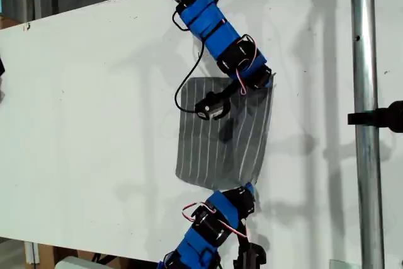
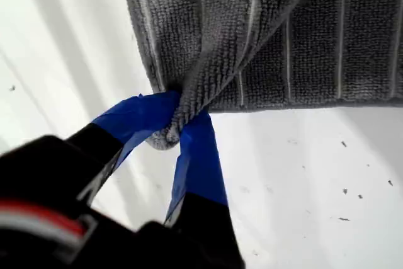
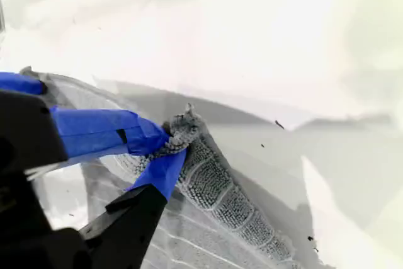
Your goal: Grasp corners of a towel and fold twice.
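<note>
Grey soft cloth with thin white parallel stripes, the towel (image 1: 220, 137), is laid out on the white flat table (image 1: 94, 124), somewhat towards the exterior view's right of the table's middle. Most of it is seen lying flat, with the stripes running from the far side towards the near side.

One corner (image 2: 165, 138) of the towel, the near one on the exterior view's right, is pinched by my first gripper (image 1: 249, 188). In the first wrist view the blue-taped jaws of that gripper (image 2: 179, 127) are drawn nearly together on the bunched corner tip, and a ridge of cloth is pulled up from the flat towel (image 2: 283, 29) towards them.

The far corner (image 3: 184, 124) on the exterior view's right is held by my second gripper (image 1: 267, 81). In the second wrist view, which is washed out by glare, its blue jaws (image 3: 167, 149) are closed tightly on the corner tip, and the hem of the towel (image 3: 220, 193) is seen raised off the table beside them.

A silver metal pole (image 1: 365, 124) is seen standing at the exterior view's right, well apart from the towel.
</note>
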### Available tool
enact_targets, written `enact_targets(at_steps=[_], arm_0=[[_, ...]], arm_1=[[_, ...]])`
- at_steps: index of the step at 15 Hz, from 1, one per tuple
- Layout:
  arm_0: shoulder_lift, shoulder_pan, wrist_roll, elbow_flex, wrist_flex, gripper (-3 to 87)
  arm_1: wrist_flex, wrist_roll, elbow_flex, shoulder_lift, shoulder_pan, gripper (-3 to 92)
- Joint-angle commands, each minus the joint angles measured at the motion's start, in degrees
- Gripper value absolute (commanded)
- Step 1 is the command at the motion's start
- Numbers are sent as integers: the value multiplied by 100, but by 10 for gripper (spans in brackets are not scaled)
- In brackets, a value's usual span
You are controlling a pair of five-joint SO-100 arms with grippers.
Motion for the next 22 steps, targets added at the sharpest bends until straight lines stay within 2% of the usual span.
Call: enact_targets(at_steps=[1,3,5,9,12,13,15,19,22], arm_0=[[650,0,35,-343,35,-29],[1266,-650,220,712,123,-29],[1819,-1784,835,1916,-18,-29],[2162,-4192,2426,2575,-158,-29],[2443,-5212,3085,2540,-114,-29],[2452,-5159,3067,2593,-88,-29],[2522,-4553,2610,3041,-229,-29],[2848,-3111,1116,4386,-1433,-29],[2830,-2953,519,5555,-2452,-27]], arm_1=[[70,-123,-255,1081,35,-2],[949,-132,-35,1204,633,-2],[1450,-562,360,1213,1538,-2],[1441,-2197,747,1389,3524,-2],[1459,-3199,650,1644,4553,-2],[1485,-3261,615,1758,4614,-2],[1415,-3050,721,1679,4201,-2],[888,-2074,1441,1125,3155,-2],[598,-1837,1749,580,3076,-2]])
